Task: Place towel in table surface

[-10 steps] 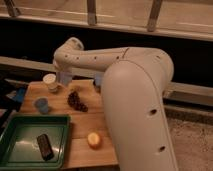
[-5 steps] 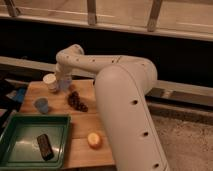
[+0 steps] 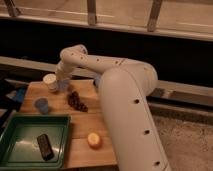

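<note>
My gripper (image 3: 61, 86) is at the end of the white arm (image 3: 125, 95). It hangs low over the back left of the wooden table (image 3: 85, 122), just right of a white cup (image 3: 50, 81). I see no towel plainly. A small bluish patch (image 3: 96, 80) shows behind the arm at the table's back edge, and I cannot tell what it is. The gripper's tip looks greyish blue, and I cannot tell whether anything is in it.
A blue cup (image 3: 42, 105) and a dark bunch of grapes (image 3: 76, 101) sit in front of the gripper. An orange fruit (image 3: 93, 140) lies near the front edge. A green tray (image 3: 20, 131) at the front left holds a dark object (image 3: 45, 146). A blue item (image 3: 20, 94) lies at the left edge.
The arm's large body still stretches across the view. The gripper has dropped slightly and stays beside the white cup. The things on the table have not moved.
</note>
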`<state>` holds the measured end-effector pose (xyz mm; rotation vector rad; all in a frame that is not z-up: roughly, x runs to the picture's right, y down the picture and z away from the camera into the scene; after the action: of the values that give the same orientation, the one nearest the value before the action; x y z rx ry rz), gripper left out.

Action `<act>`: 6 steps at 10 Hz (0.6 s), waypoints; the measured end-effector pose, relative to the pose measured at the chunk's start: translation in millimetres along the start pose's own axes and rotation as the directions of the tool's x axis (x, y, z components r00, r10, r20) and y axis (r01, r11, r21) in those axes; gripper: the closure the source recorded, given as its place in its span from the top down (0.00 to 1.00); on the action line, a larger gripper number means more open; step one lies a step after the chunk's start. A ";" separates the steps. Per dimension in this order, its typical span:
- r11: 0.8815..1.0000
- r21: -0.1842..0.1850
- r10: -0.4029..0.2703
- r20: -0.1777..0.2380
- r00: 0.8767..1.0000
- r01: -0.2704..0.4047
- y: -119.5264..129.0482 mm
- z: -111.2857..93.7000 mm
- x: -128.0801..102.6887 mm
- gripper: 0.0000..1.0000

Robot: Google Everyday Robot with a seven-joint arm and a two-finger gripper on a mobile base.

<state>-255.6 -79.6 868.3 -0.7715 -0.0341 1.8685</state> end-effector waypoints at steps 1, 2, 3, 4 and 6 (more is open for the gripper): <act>1.000 -0.005 0.010 -0.001 1.000 -0.010 -0.6 -1.1 -1.2 0.80; 1.000 -0.004 0.020 0.002 1.000 -0.020 -3.4 -2.9 -3.2 0.80; 0.999 -0.005 0.032 0.015 0.999 -0.032 -6.9 -8.0 -7.5 0.80; 0.999 -0.008 0.036 0.030 0.999 -0.036 -6.7 -11.8 -10.1 0.80; 0.999 -0.023 0.034 0.068 0.997 -0.032 1.8 -25.9 -16.9 0.80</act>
<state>-239.8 -102.9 855.5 -0.7266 -0.0859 1.9287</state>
